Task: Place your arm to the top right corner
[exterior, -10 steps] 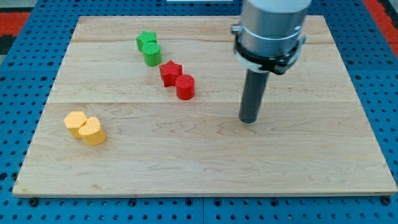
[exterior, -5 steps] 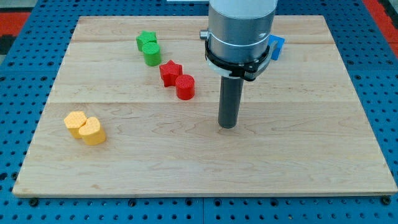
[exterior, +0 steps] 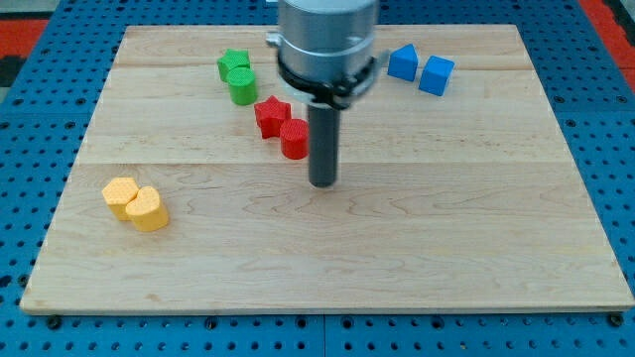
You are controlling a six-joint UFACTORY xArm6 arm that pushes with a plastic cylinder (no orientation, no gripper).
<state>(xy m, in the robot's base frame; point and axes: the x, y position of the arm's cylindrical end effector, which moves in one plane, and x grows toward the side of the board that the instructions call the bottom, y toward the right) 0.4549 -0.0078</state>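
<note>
My tip [exterior: 321, 182] rests on the wooden board [exterior: 446, 228] near its middle, just right of and below the red cylinder [exterior: 293, 139]. A red star [exterior: 270, 115] touches that cylinder on its upper left. The board's top right corner [exterior: 516, 30] lies far up and to the right of the tip. Two blue blocks, one [exterior: 402, 62] and a cube [exterior: 436, 75], sit near the top, right of the arm's body.
A green star [exterior: 233, 63] and green cylinder [exterior: 241, 85] sit together at the upper left. Two yellow blocks [exterior: 119, 194] [exterior: 148, 209] touch at the lower left. Blue pegboard [exterior: 605, 119] surrounds the board.
The arm has moved steadily to the view's left and slightly up, from right of centre to beside the red cylinder. The blue blocks have come into view. No block has moved.
</note>
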